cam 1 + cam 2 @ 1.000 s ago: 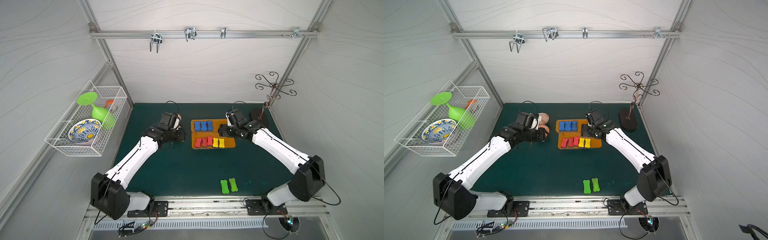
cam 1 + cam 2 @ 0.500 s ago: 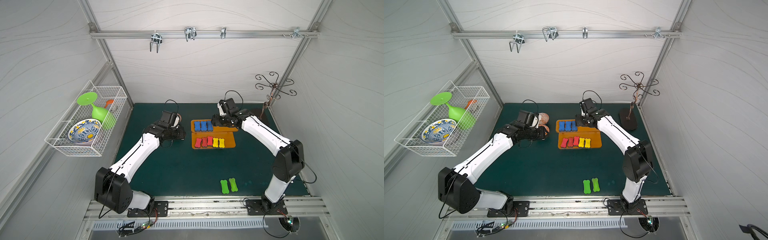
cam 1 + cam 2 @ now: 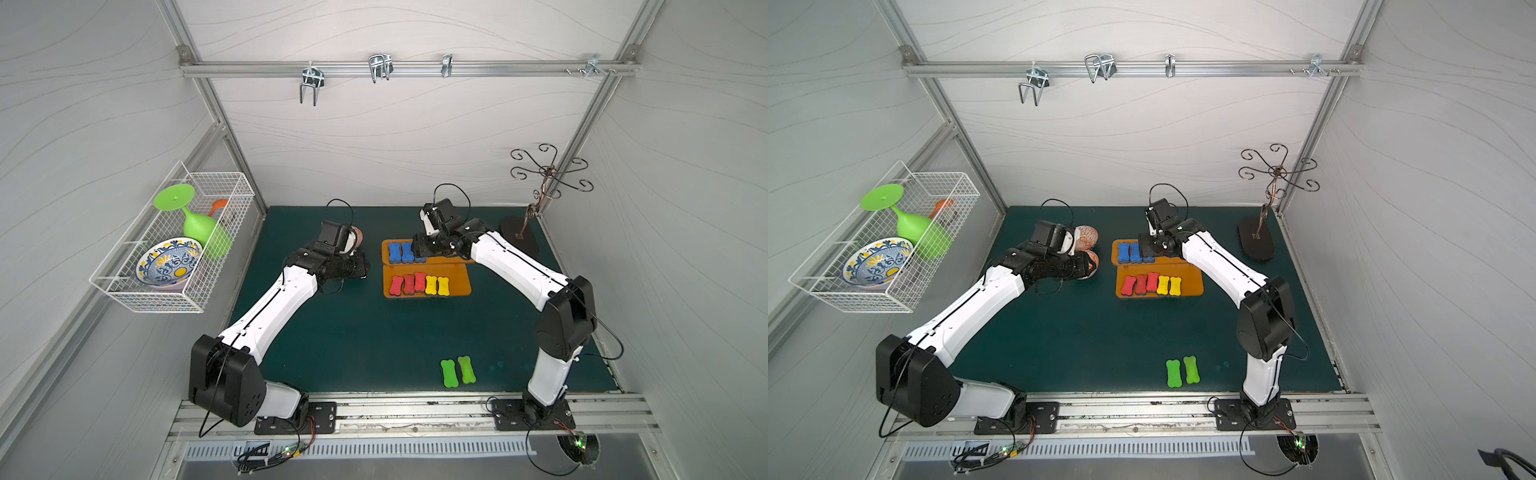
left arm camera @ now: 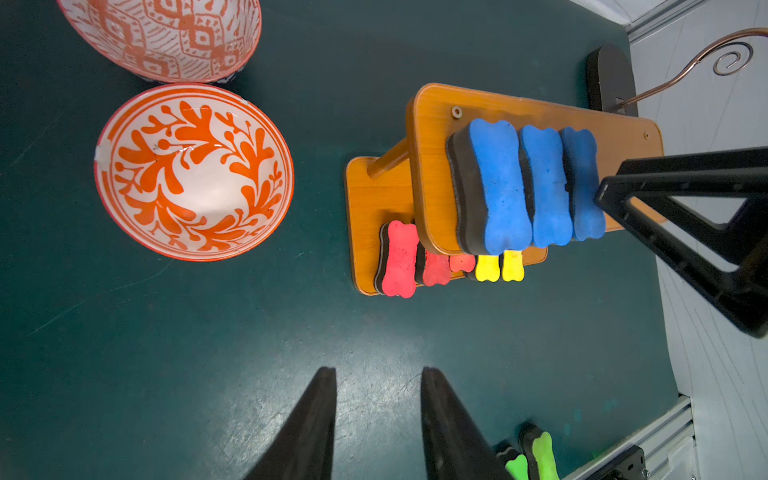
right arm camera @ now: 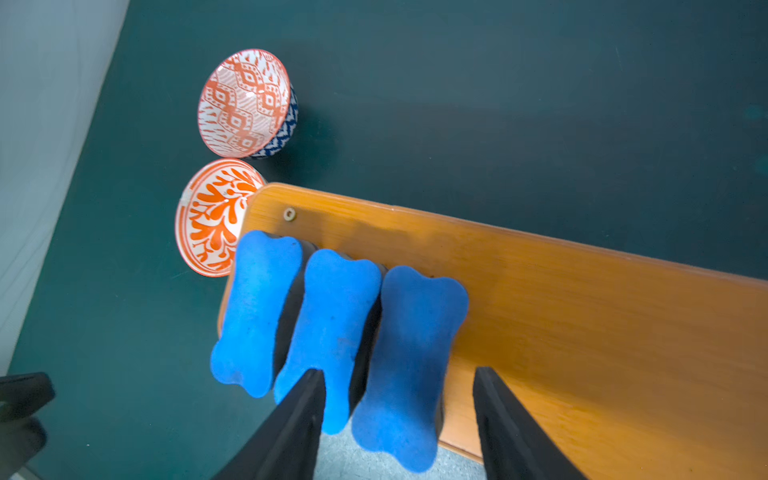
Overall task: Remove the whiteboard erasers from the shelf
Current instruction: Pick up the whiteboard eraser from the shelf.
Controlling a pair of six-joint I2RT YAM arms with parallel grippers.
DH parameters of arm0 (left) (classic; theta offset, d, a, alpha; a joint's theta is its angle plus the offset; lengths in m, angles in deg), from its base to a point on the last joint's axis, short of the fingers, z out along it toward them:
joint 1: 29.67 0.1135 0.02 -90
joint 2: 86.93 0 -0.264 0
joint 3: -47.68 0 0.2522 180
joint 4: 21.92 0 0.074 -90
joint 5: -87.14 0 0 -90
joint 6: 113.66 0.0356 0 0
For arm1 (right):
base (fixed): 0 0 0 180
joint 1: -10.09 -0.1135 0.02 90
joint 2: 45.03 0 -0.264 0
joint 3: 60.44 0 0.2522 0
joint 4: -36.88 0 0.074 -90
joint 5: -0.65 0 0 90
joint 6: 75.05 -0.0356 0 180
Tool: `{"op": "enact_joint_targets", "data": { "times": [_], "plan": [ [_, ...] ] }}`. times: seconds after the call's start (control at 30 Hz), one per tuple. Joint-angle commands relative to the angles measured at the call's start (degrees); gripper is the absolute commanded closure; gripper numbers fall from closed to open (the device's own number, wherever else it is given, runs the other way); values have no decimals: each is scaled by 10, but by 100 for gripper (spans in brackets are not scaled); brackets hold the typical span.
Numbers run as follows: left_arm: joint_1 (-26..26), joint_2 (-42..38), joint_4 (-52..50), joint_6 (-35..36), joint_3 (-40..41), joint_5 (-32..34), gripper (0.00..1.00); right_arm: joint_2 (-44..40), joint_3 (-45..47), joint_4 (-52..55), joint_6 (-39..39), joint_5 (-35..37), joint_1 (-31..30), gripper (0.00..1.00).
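The orange two-tier shelf (image 3: 459, 282) stands mid-mat. Three blue whiteboard erasers (image 3: 394, 252) lie side by side on its upper board (image 4: 432, 166). Three red erasers (image 3: 409, 284) and two yellow ones (image 3: 437, 286) lie on the lower board. Two green erasers (image 3: 457, 370) rest on the mat near the front rail. My right gripper (image 5: 399, 372) is open over the upper board, its fingers straddling the blue eraser (image 5: 411, 353) nearest the board's bare end, with gaps on both sides. My left gripper (image 4: 378, 370) hangs open and empty over bare mat left of the shelf.
Two orange-patterned bowls (image 4: 193, 172) (image 4: 166, 37) sit on the mat just left of the shelf, beside my left wrist. A black-based wire hook stand (image 3: 519, 239) stands at the back right. A white wire basket (image 3: 166, 245) with a green glass and a bowl hangs on the left wall.
My right arm has swung from the shelf's right end back and left to the blue erasers, its jaws narrowing a little. The left arm has barely moved.
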Motion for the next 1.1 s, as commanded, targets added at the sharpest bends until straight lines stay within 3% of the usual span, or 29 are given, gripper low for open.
{"op": "enact_joint_targets", "data": {
  "times": [0.0,0.7,1.07],
  "plan": [
    [3,-11,17,8,2,-10,63,7,6,14,6,13,-2,40],
    [6,-17,19,8,8,-9,63,22,-2,26,21,55,-6,47],
    [7,-24,20,7,13,-10,63,45,-25,32,25,60,-14,45]
  ]
}}
